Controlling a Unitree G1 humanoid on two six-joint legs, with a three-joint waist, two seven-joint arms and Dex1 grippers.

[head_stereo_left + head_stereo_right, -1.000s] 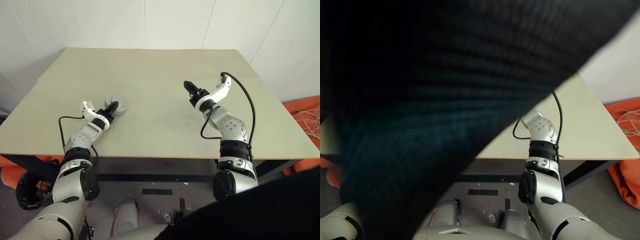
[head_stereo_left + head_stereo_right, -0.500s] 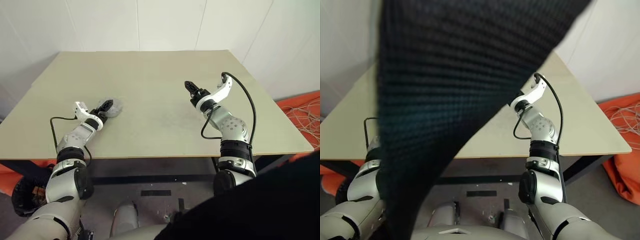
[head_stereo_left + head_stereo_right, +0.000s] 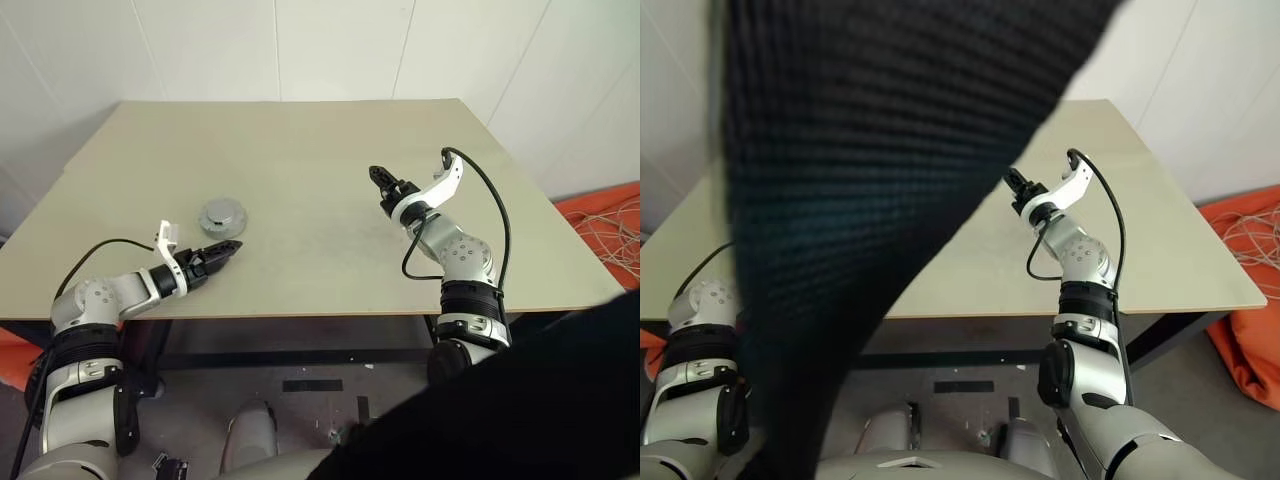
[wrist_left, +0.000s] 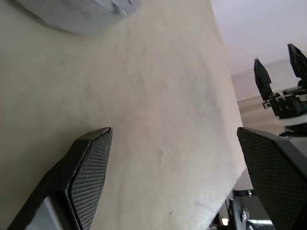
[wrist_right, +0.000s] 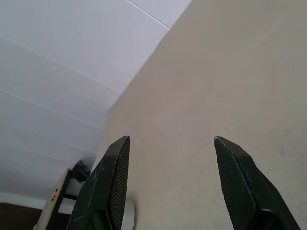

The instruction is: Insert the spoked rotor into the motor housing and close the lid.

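1. A beige bench [image 3: 300, 160] stands against a white panelled wall, and the robot's two arms reach over its near half.
2. The lid [image 3: 223, 215] lies on the bench, left of centre, silver-grey domed face up with a small raised boss in the middle. It sits flat, with bare bench all around it.
3. Whether the motor housing and the spoked rotor are under the lid cannot be told; what shows is a single closed silver disc.
4. The left claw [image 3: 226, 250] hovers low over the bench just on the near side of the lid, apart from it. Its fingers point roughly level toward the bench's middle.
5. The left claw is released: in the left wrist view its two black fingers [image 4: 88, 167] stand wide apart with bare bench between them and nothing held. The edge of the lid [image 4: 81, 14] shows beyond them, off to one side.
6. The right claw [image 3: 381, 179] is raised above the bench, right of centre and well apart from the lid. A black cable loops from its white wrist down to the forearm.
7. The right claw is also released: in the right wrist view its fingers [image 5: 112, 179] are spread with only bench surface and wall beyond them, gripping nothing.
8. A dark, woven-looking blurred shape [image 3: 870, 150] lies across much of the right eye view, close to the lens. A similar dark mass [image 3: 540, 420] shows in the lower right corner of the left eye view.
9. Orange fabric with pale cords [image 3: 610, 215] lies on the floor to the right of the bench.
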